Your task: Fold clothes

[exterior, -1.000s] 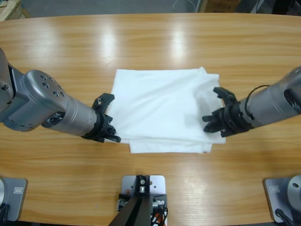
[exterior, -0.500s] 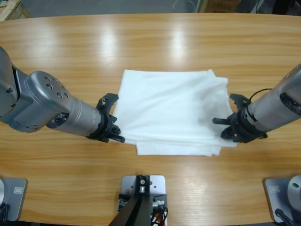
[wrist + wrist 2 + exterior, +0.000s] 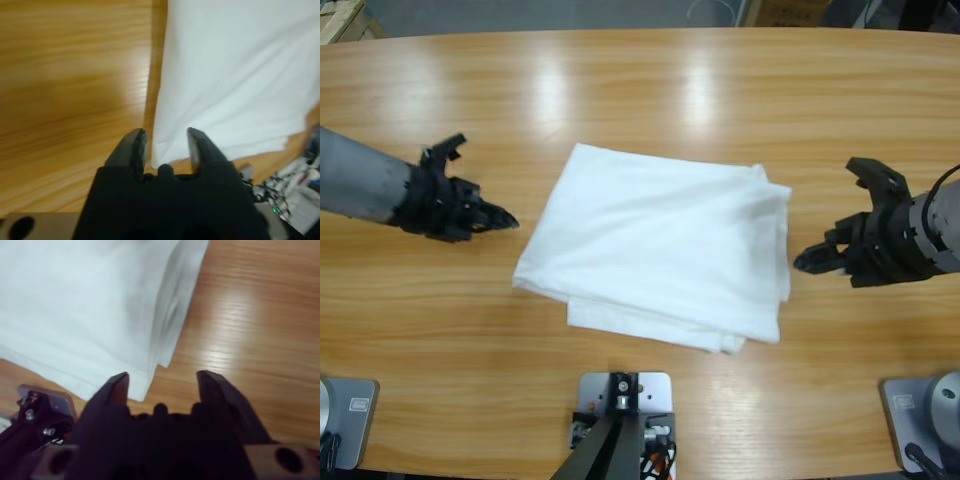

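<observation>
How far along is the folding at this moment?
Nearly done, it seems: the plain white cotton T-shirt lies folded into a layered rectangle, slightly askew, on the long wooden table. Nothing is in hand: the left gripper and right gripper are open, clear of it. Perhaps squaring remains.

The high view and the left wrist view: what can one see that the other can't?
Only the high view shows the whole folded T-shirt, the right gripper open beside it, and the left gripper apart from the shirt. Only the left wrist view shows the left gripper's black jaws up close, open, with nothing between them, and some wires past the table's edge. Both show the white shirt lying on the wooden table.
</observation>
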You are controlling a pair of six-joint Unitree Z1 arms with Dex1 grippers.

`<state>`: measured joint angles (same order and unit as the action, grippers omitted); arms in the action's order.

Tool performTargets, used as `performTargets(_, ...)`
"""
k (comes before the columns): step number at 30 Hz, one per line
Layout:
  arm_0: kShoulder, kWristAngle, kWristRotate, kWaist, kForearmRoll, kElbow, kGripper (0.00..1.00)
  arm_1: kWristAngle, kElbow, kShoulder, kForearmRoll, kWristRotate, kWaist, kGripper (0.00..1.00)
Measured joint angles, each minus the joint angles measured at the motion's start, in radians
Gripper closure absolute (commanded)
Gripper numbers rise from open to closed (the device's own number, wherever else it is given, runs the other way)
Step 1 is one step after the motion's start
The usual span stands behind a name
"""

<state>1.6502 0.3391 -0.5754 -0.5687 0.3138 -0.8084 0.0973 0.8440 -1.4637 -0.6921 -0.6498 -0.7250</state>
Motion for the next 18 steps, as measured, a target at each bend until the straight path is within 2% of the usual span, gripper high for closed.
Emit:
performTargets(6, 0.033, 0.180, 0.071, 0.100, -0.143, 0.063, 0.009, 0.002, 0.000, 0.005, 0.000, -0.001, -0.017, 0.000)
performTargets(10, 0.170, 0.276, 0.122, 0.166, -0.205, 0.059, 0.009, 0.003, 0.000, 0.005, 0.005, -0.007, -0.021, 0.000)
performTargets(12, 0.238, 0.310, 0.163, 0.182, -0.210, 0.039, 0.009, 0.003, 0.000, 0.005, 0.010, -0.011, -0.021, 0.000)
performTargets(18, 0.317, 0.408, 0.250, 0.185, -0.234, -0.033, 0.038, 0.003, 0.000, 0.005, 0.035, -0.013, -0.023, 0.000)
